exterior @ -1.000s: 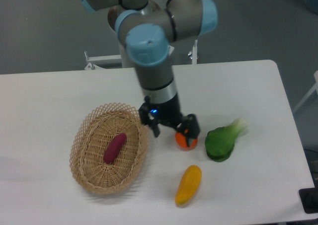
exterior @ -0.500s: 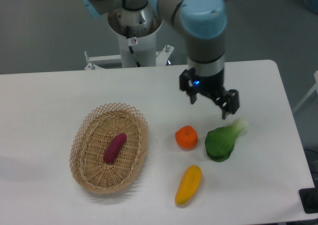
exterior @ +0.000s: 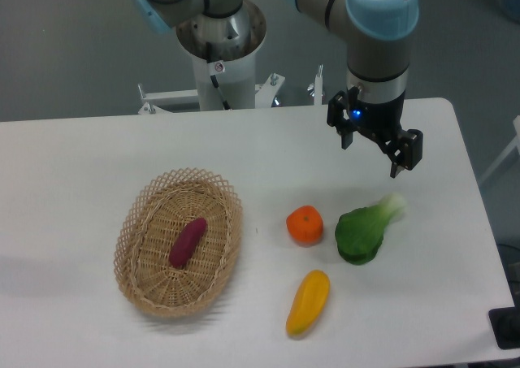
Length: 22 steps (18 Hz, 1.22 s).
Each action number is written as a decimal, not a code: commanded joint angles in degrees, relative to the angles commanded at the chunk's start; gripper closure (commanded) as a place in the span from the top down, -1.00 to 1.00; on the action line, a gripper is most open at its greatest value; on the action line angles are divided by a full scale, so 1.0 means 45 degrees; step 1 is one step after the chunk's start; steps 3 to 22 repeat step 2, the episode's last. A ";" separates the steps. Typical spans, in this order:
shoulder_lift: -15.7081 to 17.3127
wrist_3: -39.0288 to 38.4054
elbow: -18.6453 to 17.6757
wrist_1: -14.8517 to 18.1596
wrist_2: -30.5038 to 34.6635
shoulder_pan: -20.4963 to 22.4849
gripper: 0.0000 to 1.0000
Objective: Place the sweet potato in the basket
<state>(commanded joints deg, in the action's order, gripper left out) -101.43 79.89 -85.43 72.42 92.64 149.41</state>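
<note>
Single fixed camera, looking down at the white table (exterior: 97, 149). The sweet potato (exterior: 188, 242) lies inside the basket (exterior: 136, 280), roughly mid-basket, slanted, resting on the woven floor and not touching the lacy rim. So the placing looks done; judging from this, nothing is left except the arm clearing off or parking. The gripper (exterior: 375, 151) hangs above the table toward the far right side, well apart from the basket, its two fingers spread apart with nothing between them, holding no object. It sits above and a bit behind the green leafy vegetable (exterior: 362, 231), which looks like a bok choy with a pale stalk end pointing toward the right. Just left of that vegetable is a round orange (exterior: 305, 224), near it but seemingly not touching. In front of both, closer to the near table edge, lies a yellow-orange elongated fruit (exterior: 309, 302), maybe a mango, apart from the rest. None of these three is in the basket, and none lies between the sweet potato and anything it needs to reach, so nothing stands in the way now. The robot base column (exterior: 221, 55) stands behind the table at the back. A dark object corner (exterior: 508, 327) shows at the lower right edge, too cut off to identify.
</note>
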 joint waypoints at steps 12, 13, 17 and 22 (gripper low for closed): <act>0.0000 0.0000 0.0000 0.0000 -0.0078 0.0000 1.00; 0.0000 0.0000 0.0000 0.0000 -0.0078 0.0000 1.00; 0.0000 0.0000 0.0000 0.0000 -0.0078 0.0000 1.00; 0.0000 0.0000 0.0000 0.0000 -0.0078 0.0000 1.00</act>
